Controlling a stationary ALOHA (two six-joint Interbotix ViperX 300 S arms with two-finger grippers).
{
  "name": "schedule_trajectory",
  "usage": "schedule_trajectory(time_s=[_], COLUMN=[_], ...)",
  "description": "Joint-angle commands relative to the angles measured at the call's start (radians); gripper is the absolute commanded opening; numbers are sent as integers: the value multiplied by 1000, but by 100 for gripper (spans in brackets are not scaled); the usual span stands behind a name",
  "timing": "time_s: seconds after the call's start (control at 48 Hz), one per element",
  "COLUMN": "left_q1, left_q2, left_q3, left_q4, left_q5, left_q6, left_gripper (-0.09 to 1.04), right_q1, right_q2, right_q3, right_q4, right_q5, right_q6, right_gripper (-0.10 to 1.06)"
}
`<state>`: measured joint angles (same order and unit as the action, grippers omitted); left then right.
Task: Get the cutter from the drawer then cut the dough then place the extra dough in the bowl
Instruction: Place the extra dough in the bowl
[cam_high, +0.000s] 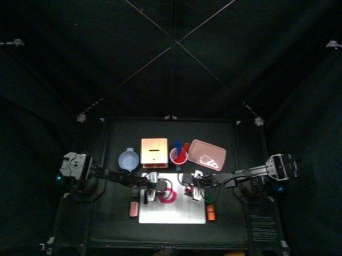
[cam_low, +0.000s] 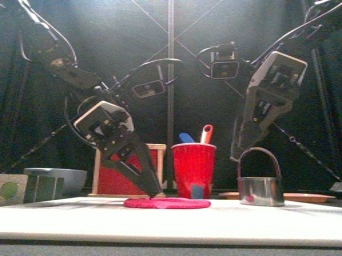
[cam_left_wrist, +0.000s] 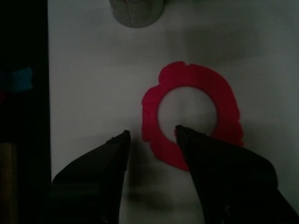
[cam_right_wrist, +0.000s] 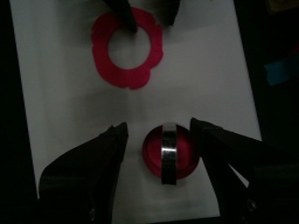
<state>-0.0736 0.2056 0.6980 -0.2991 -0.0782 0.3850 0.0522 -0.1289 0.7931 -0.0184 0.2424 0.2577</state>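
My left gripper (cam_left_wrist: 152, 133), jaws parted, is nearest the dough ring (cam_left_wrist: 225, 105), its near rim seemingly between them; my right gripper (cam_right_wrist: 158, 127) hangs spread astride the cutter (cam_right_wrist: 170, 157).

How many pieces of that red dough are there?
2: a ring on the white board at the left end effector, a round piece inside the metal cutter.
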Motion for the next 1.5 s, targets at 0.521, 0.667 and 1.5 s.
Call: schedule_trajectory(time_s=[0.521, 0.667, 1.5], left_q1=[0, -3, 153], left_q2=[21, 21, -739], left_q3=[-46, -48, 278], left_q4=[51, 69, 112], left_q5=[107, 118, -91], left_q6=[0, 0, 3], left_gripper=[54, 46, 46], right_q1=[2, 2, 2], right_q2=[-6, -6, 12], right_q3=[-6, -6, -5], right_q4=[5, 5, 15], right_q5=[-6, -5, 2], right_q6=[2, 2, 2], right_gripper=[91, 91, 91])
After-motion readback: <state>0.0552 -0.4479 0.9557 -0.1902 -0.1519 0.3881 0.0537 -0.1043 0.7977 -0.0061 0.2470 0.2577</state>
